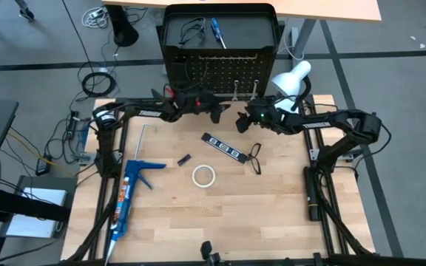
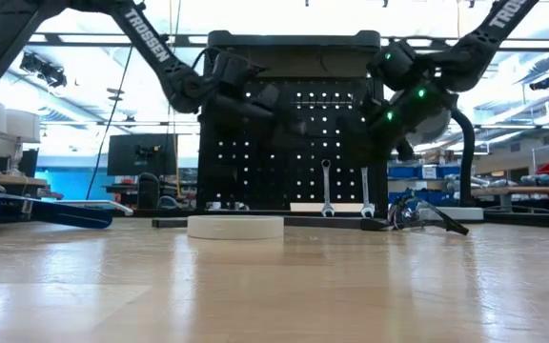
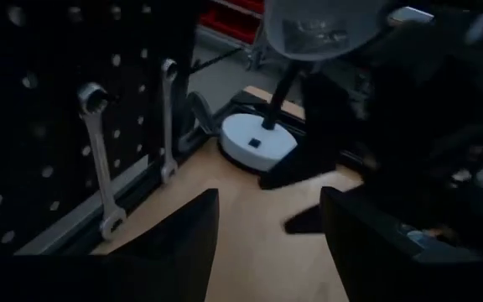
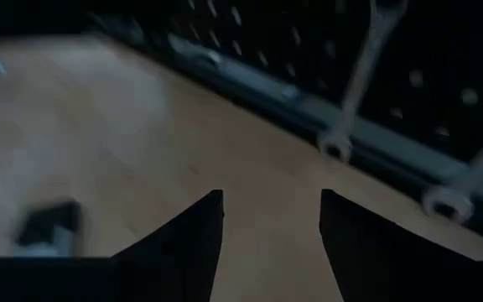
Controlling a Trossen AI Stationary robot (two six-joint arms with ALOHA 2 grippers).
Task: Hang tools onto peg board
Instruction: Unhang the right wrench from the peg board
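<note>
High view first: both arms are up at the far edge of the surface [image 1: 272, 222], right in front of the peg board [image 1: 220, 70]. Left end effector [image 1: 214, 111] sits just before the board's lower middle, fingers spread and carrying nothing, as the left wrist view shows with bare wood between its two dark fingers [image 3: 183, 243]. Right end effector [image 1: 241, 123] hovers just beside it, a touch nearer the middle of the surface, also spread and empty; the right wrist view looks past its fingers [image 4: 367, 243] at plain wood.

Two silver wrenches [image 2: 325, 189] are already hanging on the board, side by side. Up in the tray at the board's top lie a blue-handled screwdriver [image 1: 217, 31] and a black wire loop [image 1: 191, 29].

Left to hang, lying flat: the white tape ring [image 1: 203, 176] mid-surface, the black strip with white marks [image 1: 223, 147] just beyond it, and a pair of black-framed glasses to the strip's right.

My read: the next step is a pickup. The right end effector is closest to the strip and the glasses. The strip lies flat, so the approach wants to be straight down across its narrow width, with the fingers squared to its diagonal. The glasses are thin and stiff and could slip, so take them by the frame.
</note>
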